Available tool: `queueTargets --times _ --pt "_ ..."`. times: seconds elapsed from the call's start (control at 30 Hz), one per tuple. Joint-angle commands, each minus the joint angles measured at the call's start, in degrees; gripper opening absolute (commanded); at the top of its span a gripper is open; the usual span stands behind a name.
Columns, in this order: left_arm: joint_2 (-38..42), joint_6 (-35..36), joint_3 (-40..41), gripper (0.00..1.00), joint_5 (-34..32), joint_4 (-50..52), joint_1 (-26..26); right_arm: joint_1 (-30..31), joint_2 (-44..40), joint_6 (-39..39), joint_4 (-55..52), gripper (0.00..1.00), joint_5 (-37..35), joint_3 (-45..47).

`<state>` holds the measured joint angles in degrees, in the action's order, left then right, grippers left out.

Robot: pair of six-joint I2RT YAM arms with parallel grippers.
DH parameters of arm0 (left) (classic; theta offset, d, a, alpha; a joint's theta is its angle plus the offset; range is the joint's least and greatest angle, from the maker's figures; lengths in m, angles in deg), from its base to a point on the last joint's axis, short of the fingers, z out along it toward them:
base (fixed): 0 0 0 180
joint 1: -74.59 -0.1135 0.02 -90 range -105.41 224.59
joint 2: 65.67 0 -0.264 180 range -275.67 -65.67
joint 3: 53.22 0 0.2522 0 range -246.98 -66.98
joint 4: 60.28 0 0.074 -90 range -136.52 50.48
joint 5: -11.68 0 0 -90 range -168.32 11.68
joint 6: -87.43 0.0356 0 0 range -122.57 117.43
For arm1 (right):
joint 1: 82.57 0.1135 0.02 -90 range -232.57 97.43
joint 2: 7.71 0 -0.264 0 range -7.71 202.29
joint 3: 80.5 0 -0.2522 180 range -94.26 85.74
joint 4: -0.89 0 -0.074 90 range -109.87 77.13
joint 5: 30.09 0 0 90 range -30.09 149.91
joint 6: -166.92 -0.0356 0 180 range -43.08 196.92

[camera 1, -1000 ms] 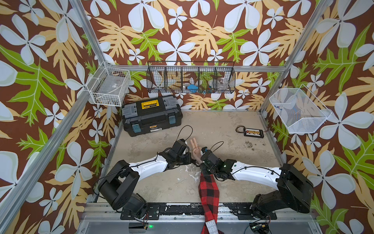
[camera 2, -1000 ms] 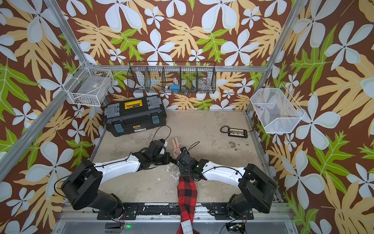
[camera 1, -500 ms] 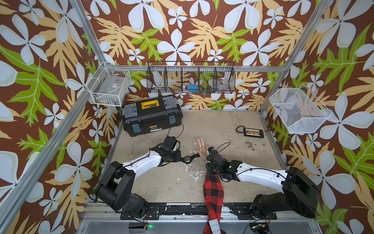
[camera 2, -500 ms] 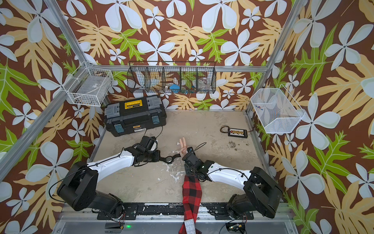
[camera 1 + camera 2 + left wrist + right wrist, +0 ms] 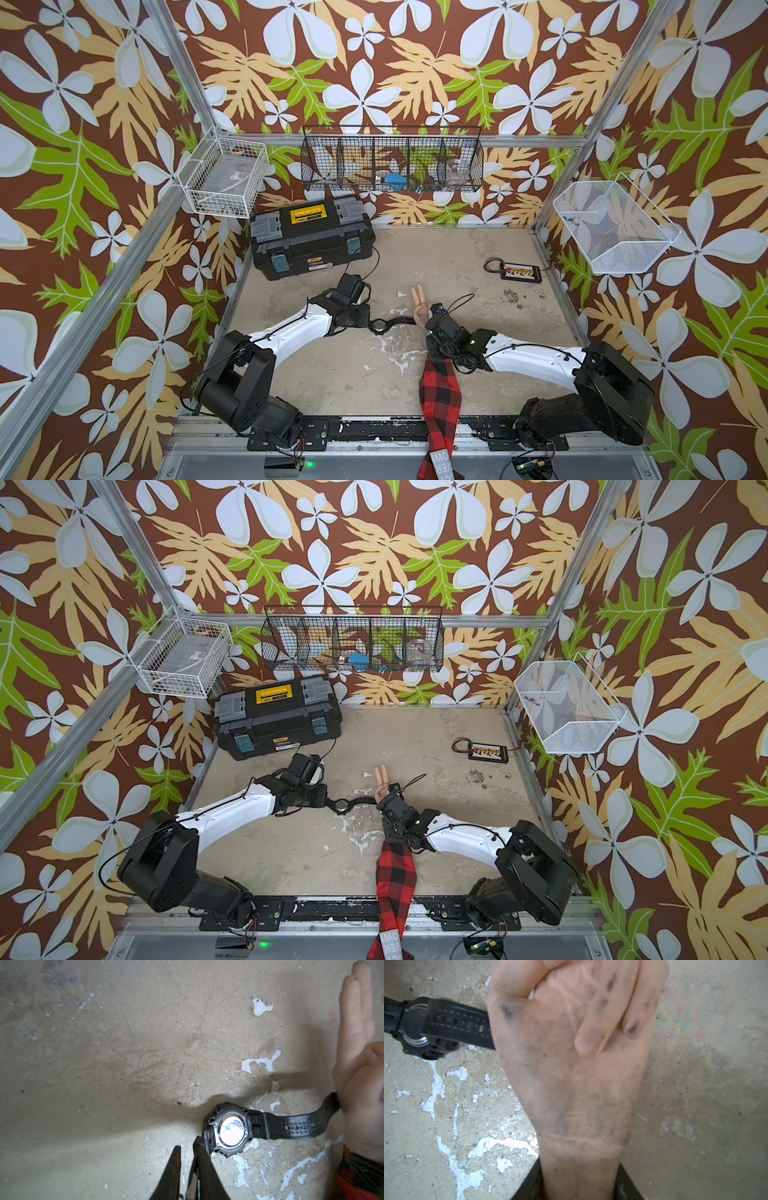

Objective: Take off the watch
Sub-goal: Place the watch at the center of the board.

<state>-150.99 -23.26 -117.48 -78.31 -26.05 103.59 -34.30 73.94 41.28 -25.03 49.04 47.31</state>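
Removal looks done: the watch [image 5: 230, 1132] hangs face down above the tabletop [image 5: 104, 1064], its strap end against the dummy hand [image 5: 571, 1064]. The left gripper [image 5: 187, 1144] sits at the watch case with jaws narrowly parted; I cannot tell whether it grips anything. The right gripper [image 5: 579, 1180] clamps the hand's wrist. Next: release and retreat.

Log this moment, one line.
watch: off wrist, caseback up | left hand: barely open by watch | right hand: shut on wrist

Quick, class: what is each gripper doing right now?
Left gripper: jaws barely apart beside the watch; grip cannot be told.
Right gripper: closed on the hand at its wrist.
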Motion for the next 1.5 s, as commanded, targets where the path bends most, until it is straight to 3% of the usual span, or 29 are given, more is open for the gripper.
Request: queueTargets --times 0.0,0.3,0.6,0.8,1.03,1.17,1.3,1.47 --pt "-0.5 1.4 -0.6 0.15 -3.1 2.3 -0.2 -0.2 0.1 -0.1 0.1 0.33 -2.1 -0.1" --pt "0.6 3.1 -1.7 0.12 -6.2 5.2 -2.7 -0.5 2.5 -0.4 0.0 0.38 -2.0 -0.8" --pt "-1.0 5.9 -3.2 0.18 -4.5 6.2 -3.8 -0.4 1.9 -0.1 -0.6 0.58 -1.8 -2.2" --pt "0.5 5.0 -4.0 0.4 -4.9 6.4 -3.8 -0.5 0.2 0.1 -1.7 0.69 -2.0 -3.2" --pt "5.3 4.9 -3.7 0.56 -8.4 5.0 -3.7 -2.6 -3.6 3.4 -4.1 0.76 -2.9 -5.0" --pt "9.6 4.7 -2.1 0.77 -11.9 1.8 -3.8 -6.7 -6.6 8.4 -4.1 0.84 -3.0 -5.8" --pt "15.8 3.2 1.7 0.92 -17.8 -4.3 -4.0 -13.1 -8.1 13.6 -2.7 0.93 -3.0 -6.6" --pt "22.4 0.8 7.7 1.0 -23.9 -13.0 -5.0 -20.7 -7.5 19.4 0.6 0.98 -2.6 -7.5"
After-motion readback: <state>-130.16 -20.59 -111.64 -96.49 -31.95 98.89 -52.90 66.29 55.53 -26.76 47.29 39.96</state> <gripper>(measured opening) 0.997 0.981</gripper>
